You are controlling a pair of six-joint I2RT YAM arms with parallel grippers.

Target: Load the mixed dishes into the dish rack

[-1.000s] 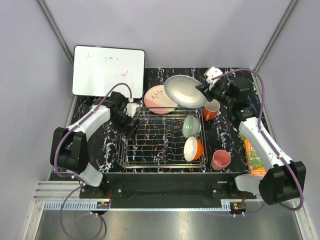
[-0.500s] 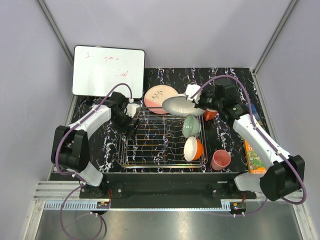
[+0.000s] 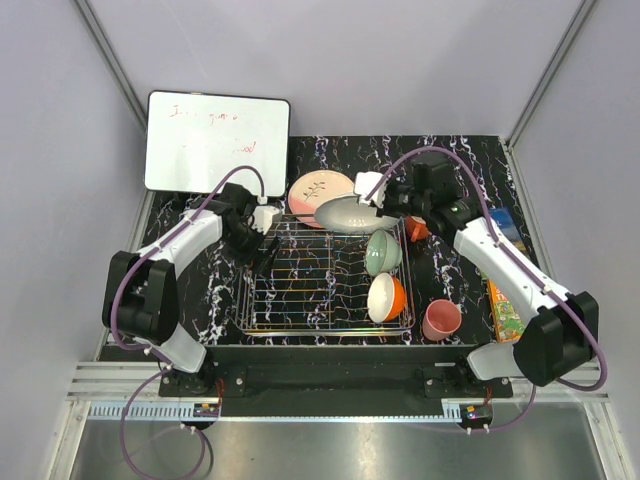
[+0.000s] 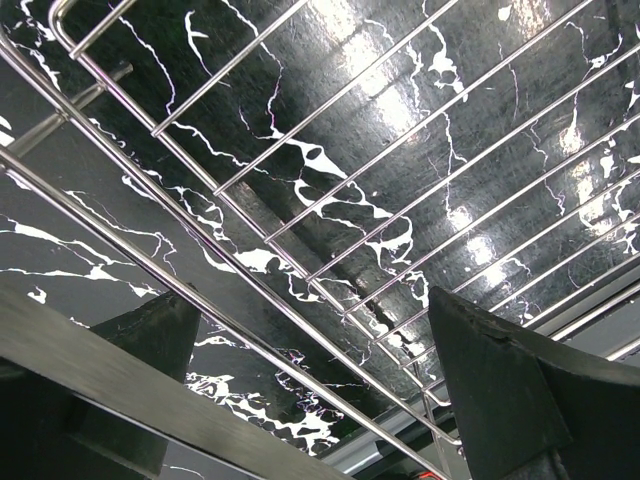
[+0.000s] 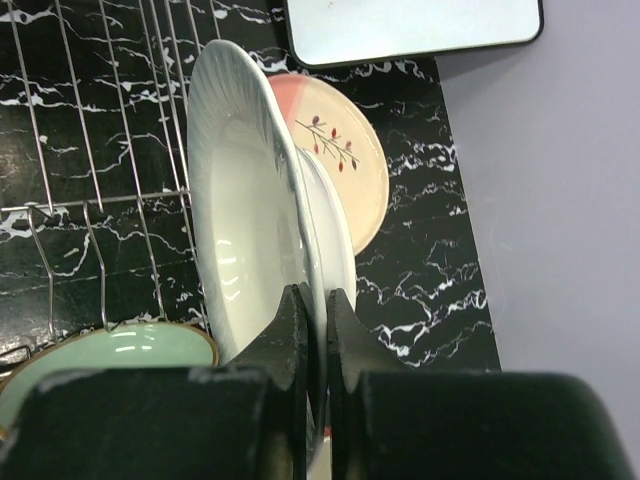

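Black, white-veined table (image 3: 330, 150) filled the top view, with grey walls around it. At 11 o'clock a whiteboard (image 3: 215, 140) covered its far corner. At the centre stood the dish rack (image 3: 320, 290). The white plate (image 3: 345, 214) hung tilted over the rack's 1 o'clock edge, its rim pinched between the right fingers (image 5: 290, 340). Just beyond it, at 12 o'clock, the pink-cream plate (image 3: 312, 188) lay on the table. 2 bowls sat inside the rack at 3 o'clock, the pale green bowl (image 3: 381, 252) farther and the orange bowl (image 3: 385, 297) nearer. The pink cup (image 3: 440, 320) stood outside the rack at 4 o'clock. The left fingers (image 4: 500, 390) were spread wide and held nothing, with the rack's rim wire between them at 10 o'clock.
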